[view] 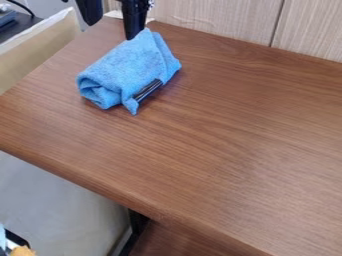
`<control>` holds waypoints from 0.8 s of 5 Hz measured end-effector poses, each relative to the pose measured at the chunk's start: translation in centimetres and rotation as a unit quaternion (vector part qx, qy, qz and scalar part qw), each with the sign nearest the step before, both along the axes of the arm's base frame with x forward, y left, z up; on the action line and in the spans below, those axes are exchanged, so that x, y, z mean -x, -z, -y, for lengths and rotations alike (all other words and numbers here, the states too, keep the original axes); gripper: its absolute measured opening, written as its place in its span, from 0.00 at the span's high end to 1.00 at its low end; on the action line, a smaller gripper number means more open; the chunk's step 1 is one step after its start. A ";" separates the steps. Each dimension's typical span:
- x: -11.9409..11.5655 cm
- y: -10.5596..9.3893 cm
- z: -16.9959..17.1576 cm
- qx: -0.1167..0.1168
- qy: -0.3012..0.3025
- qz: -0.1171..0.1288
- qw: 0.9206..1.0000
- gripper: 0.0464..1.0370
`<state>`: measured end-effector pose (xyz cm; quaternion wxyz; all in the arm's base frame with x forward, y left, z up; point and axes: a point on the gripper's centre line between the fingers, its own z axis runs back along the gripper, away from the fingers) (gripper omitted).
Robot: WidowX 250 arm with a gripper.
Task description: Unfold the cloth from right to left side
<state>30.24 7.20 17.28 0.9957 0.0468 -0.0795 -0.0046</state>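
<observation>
Got a folded cloth (130, 67) upper left on the bench (220, 130), with a wide-spread, empty pincer (112, 30) near its upper end. Nip just the top layer, lift lightly, then peel slowly leftward, tbh.

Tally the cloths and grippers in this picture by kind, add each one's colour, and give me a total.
Cloth, blue: 1
Gripper, black: 1
Total: 2
</observation>
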 end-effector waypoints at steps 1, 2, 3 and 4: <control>0.0 1.0 0.0 0.003 -0.001 -0.014 1.000 0.04; 0.1 1.8 0.1 0.003 -0.004 -0.017 1.000 0.04; 0.3 3.4 0.6 -0.001 0.001 -0.041 0.999 0.04; 0.5 4.6 0.9 -0.007 0.005 -0.046 0.999 0.04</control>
